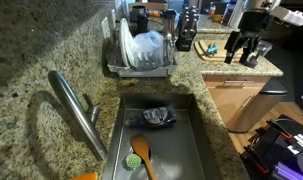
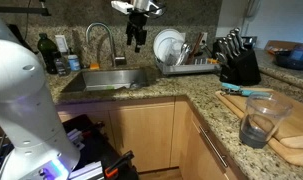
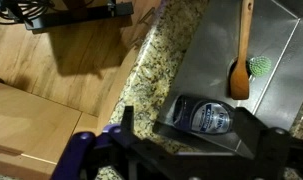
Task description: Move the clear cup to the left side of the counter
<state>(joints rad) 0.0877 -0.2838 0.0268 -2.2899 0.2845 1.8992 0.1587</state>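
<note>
The clear cup stands upright on the counter beside a pale wooden cutting board at the near right of an exterior view. I cannot make it out in the wrist view. The speckled granite counter surrounds a steel sink and also shows in the wrist view. My gripper hangs high in the air above the sink's front edge, far from the cup. It is open and empty in both exterior views. In the wrist view its dark fingers frame the sink below.
A dish rack with plates stands behind the sink, with a knife block beside it. A dark bottle, a wooden spatula and a green scrubber lie in the sink. The faucet rises at the back. Bottles stand on the far counter.
</note>
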